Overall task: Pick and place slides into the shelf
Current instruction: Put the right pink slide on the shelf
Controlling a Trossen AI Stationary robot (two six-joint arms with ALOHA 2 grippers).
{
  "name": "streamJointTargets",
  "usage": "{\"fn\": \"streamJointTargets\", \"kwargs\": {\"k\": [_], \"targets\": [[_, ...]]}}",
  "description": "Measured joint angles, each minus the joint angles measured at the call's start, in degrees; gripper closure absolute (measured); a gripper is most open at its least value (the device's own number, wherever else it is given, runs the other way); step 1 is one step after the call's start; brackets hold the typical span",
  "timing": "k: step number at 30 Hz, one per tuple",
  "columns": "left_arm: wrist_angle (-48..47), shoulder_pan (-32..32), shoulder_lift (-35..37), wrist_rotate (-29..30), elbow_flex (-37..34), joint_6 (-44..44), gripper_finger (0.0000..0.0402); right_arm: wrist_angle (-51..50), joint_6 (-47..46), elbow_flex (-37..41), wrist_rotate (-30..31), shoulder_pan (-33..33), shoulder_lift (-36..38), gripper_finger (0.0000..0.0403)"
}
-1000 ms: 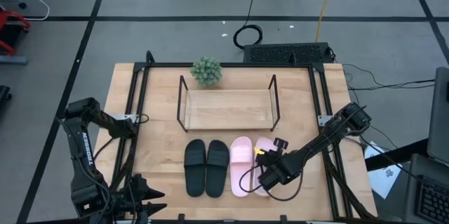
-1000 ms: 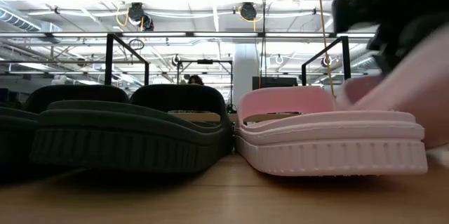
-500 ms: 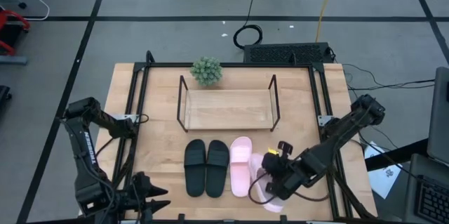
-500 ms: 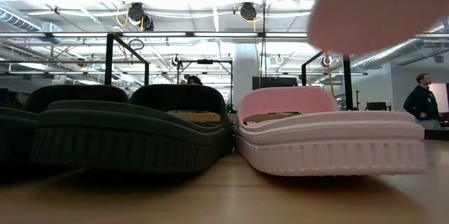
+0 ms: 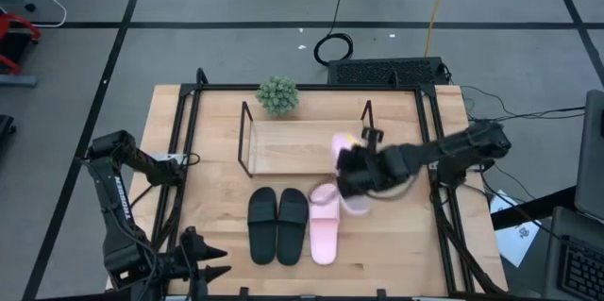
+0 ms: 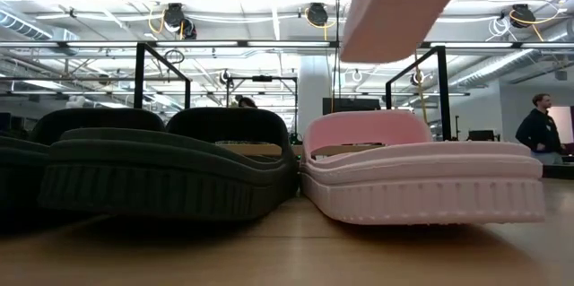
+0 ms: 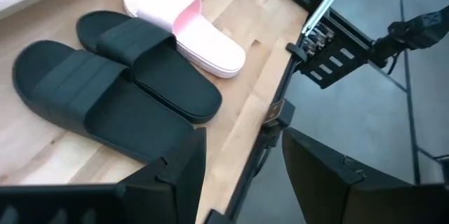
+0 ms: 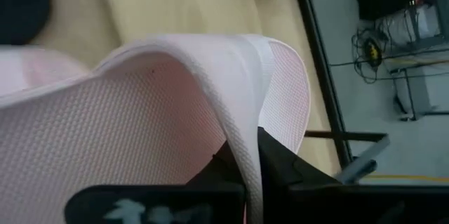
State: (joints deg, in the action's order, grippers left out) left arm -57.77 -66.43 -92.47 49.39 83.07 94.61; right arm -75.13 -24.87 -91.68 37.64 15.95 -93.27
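A pale pink slide [image 5: 345, 164] is clamped by its strap in the right gripper [image 5: 357, 171], held above the table just before the shelf [image 5: 307, 146]. The other pink slide [image 5: 324, 224] and black pair [image 5: 278, 225] lie on the tabletop. The left gripper [image 5: 203, 265] is parked open at the table's near-left corner.

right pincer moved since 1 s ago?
Yes. The right pincer, clamped on a pink slide, went from the table's near edge up toward the shelf, past the other pink slide on the table.

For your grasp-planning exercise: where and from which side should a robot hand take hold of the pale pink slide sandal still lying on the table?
Grip the pale pink slide sandal by its wide raised strap, coming from above. It lies flat, sole down, against the black pair, so its sides offer less room.
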Motion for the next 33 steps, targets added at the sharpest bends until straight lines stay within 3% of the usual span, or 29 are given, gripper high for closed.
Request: {"fn": "streamJointTargets", "kwargs": {"k": [7, 17, 33], "targets": [[-3.3, 0.1, 0.0, 0.0, 0.0, 0.6, 0.0213, 10.8, 8.4, 7.1, -0.2, -8.1, 0.0, 0.0402], [-6.5, 0.3, 0.0, -1.2, 0.0, 0.8, 0.0213, 19.4, 14.9, 16.8, -0.2, -13.8, 0.0, 0.0403], [-8.9, 2.0, 0.0, -7.6, 0.0, 0.6, 0.0213, 25.2, 21.7, 20.4, 2.8, -18.2, 0.0, 0.0403]]}}
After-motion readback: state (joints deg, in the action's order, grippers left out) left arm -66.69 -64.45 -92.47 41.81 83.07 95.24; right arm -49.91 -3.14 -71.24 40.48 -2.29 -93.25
